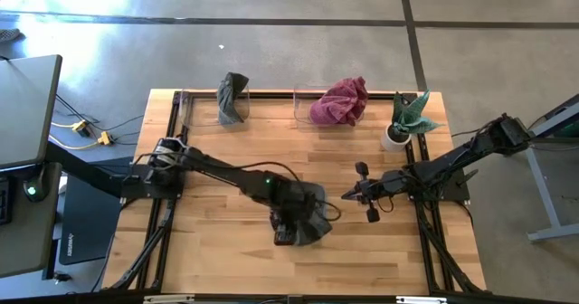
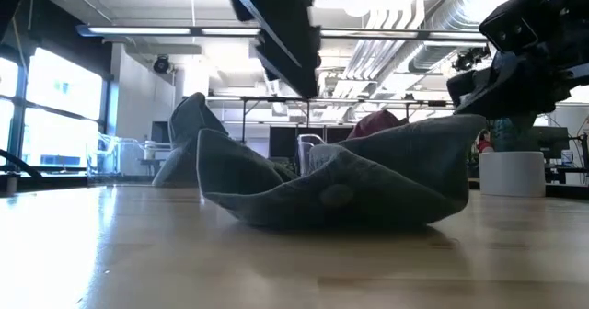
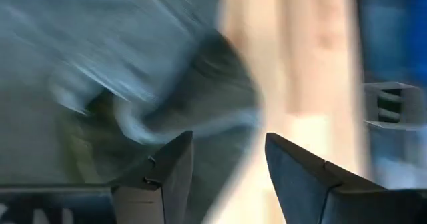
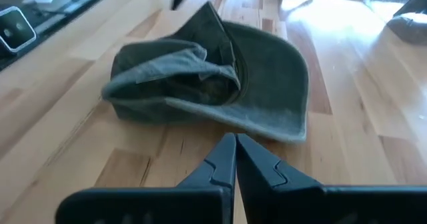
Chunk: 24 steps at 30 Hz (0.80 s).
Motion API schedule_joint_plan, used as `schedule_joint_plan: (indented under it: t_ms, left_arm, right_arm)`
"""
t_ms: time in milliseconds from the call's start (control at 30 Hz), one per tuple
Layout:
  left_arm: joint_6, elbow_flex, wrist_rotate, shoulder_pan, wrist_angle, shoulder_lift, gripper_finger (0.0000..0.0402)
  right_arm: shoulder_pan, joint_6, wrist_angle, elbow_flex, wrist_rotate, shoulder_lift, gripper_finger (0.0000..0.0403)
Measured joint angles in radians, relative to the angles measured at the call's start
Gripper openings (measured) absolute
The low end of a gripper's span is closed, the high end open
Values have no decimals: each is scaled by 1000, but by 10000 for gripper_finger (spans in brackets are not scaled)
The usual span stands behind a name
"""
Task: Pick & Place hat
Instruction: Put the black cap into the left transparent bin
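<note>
Grey hat (image 1: 308, 215) crumpled on surface (image 1: 226, 259). Left gripper (image 3: 223, 164) over hat, jaws spread. Right gripper (image 4: 235, 159) near hat, jaws pressed together.

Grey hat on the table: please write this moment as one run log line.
grey hat: lying crumpled on table, not lifted | left gripper: open, over hat | right gripper: shut, beside hat, apart

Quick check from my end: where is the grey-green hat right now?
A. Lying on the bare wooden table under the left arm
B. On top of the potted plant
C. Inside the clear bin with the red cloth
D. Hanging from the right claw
A: the hat lies crumpled on the table, the left claw open just over it, and the right claw is shut and empty beside it.
</note>
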<state>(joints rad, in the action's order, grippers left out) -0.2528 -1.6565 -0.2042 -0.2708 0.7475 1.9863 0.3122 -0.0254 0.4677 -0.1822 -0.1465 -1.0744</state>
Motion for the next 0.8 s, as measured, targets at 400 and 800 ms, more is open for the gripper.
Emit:
schedule_joint_plan:
  t_ms: [400, 800]
  left_arm:
    - [-11, 7, 256, 9, -515, 234, 125]
    - [-23, -1, 417, -6, -380, 88, 89]
  right_arm:
    - [0, -3, -35, 0, -1, 0, 6]
    - [40, -37, -43, -25, 28, 8, 3]
